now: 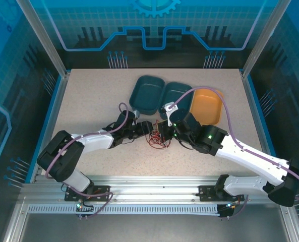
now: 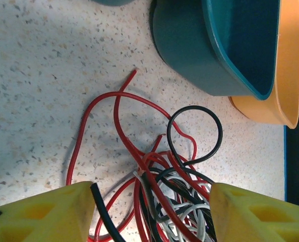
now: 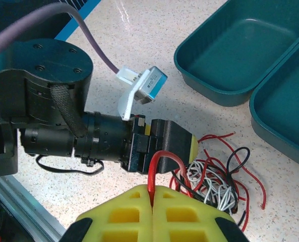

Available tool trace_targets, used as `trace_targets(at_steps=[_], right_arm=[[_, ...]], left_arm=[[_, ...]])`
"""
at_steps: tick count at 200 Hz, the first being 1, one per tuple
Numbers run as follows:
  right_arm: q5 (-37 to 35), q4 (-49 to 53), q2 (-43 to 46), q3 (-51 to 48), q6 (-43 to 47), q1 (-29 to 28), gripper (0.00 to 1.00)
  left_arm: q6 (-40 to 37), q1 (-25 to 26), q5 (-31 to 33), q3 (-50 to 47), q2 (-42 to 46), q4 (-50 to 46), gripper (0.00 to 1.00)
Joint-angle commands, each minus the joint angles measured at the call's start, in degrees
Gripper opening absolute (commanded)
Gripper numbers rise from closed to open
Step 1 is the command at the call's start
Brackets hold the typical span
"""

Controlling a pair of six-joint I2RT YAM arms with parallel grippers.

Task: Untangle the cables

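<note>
The arms are covering most of the cable tangle from above. The red cable is running out of sight between the right gripper's pressed fingers at six o'clock.

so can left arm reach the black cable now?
Probably yes: its open jaws straddle the black cable. The red cable and white cable are interwoven with it, though, so a clean single grab looks doubtful.

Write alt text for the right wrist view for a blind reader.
The right gripper is shut on a red cable looping up from a tangle of red, black and white cables. The left arm sits beside it; two teal trays lie beyond.
</note>
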State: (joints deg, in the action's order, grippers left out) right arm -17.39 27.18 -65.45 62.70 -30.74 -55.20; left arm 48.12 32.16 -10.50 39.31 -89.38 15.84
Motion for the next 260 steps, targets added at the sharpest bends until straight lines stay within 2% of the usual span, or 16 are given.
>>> trace_targets(at_steps=[1, 45, 73, 180, 260], right_arm=[[-0.2, -3.14, 1.23, 2.84, 1.23, -0.87, 0.0], [-0.1, -2.93, 1.22, 5.55, 3.07, -0.87, 0.0], [0.21, -2.93, 1.37, 6.77, 3.78, -0.96, 0.0], [-0.44, 2.26, 3.65, 15.98, 8.96, -1.0, 0.0], [0.15, 2.69, 5.32, 17.35, 10.18, -1.03, 0.0]], left_arm=[[0.31, 0.63, -2.15, 1.43, -1.06, 1.02, 0.56], [-0.16, 0.62, -1.47, 1.08, -1.45, -0.16, 0.37], [-0.16, 0.63, -1.18, 0.75, -1.84, -0.27, 0.32], [-0.15, 0.68, -0.22, -0.15, -3.3, 0.06, 0.29], [0.02, 0.68, 0.22, -0.37, -3.6, 0.44, 0.24]])
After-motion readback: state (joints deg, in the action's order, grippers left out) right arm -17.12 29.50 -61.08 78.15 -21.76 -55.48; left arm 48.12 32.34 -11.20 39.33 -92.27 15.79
